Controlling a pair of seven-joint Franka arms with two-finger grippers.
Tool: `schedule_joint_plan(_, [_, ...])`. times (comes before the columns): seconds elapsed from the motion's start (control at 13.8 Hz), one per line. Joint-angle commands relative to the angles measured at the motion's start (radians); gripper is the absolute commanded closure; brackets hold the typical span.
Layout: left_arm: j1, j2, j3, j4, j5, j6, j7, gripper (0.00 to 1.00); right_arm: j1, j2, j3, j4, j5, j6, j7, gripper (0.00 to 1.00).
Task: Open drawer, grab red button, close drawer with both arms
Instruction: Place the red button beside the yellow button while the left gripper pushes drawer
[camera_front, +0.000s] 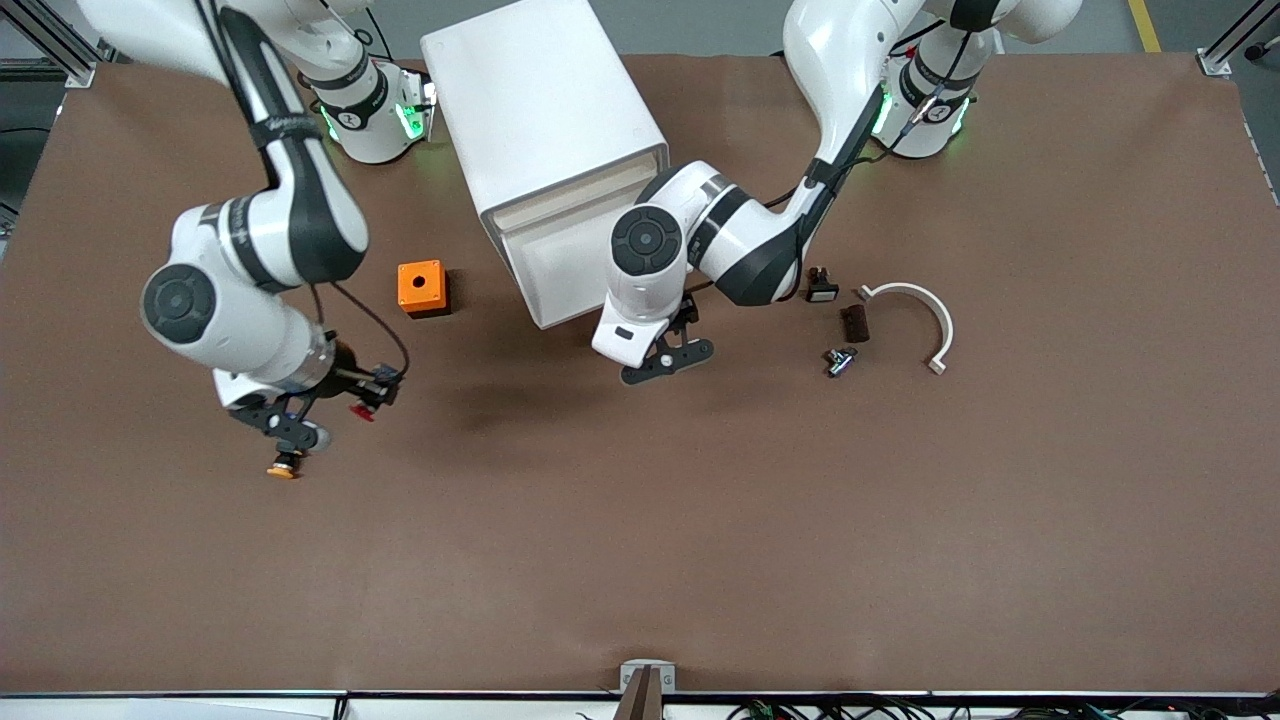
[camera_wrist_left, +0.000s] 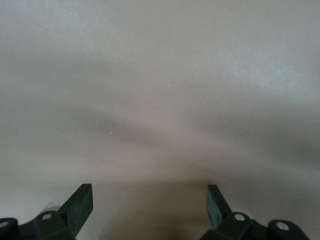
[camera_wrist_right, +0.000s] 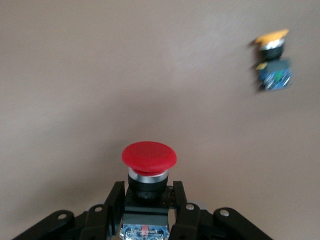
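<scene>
The button (camera_wrist_right: 148, 170), red cap outward, sits clamped between the fingers of the right gripper (camera_wrist_right: 148, 210), up over bare brown table (camera_front: 700, 520) toward the right arm's end. An orange-capped button (camera_front: 282, 467) lies on the table just beside it. The left gripper (camera_front: 668, 352) hangs with jaws spread and empty, just in front of the drawer (camera_front: 560, 262) in the white cabinet (camera_front: 535, 110).

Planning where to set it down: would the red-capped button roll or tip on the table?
Held in the right gripper, the button shows a wide round cap over a narrower body, so it probably tips upright. Lying down, it likely rolls in an arc.
</scene>
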Motion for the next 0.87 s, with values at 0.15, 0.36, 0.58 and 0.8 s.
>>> schedule_joint_plan(0.15, [0.002, -0.008, -0.054, -0.028, 0.009, 0.004, -0.007, 0.0, -0.106, 0.194, 0.021, 0.1, -0.023, 0.092, -0.228, 0.96])
schedule_joint_plan(0.36, [0.002, -0.008, -0.088, -0.028, 0.007, 0.004, -0.003, 0.0, -0.147, 0.289, 0.022, 0.178, -0.043, 0.106, -0.293, 0.96])
schedule_joint_plan(0.58, [0.0, -0.007, -0.109, -0.03, -0.04, 0.004, -0.004, 0.0, -0.16, 0.343, 0.022, 0.205, -0.046, 0.132, -0.331, 0.96])
schedule_joint_plan(0.8, [0.0, -0.007, -0.137, -0.031, -0.101, 0.004, -0.003, 0.0, -0.161, 0.363, 0.022, 0.205, -0.04, 0.168, -0.353, 0.96])
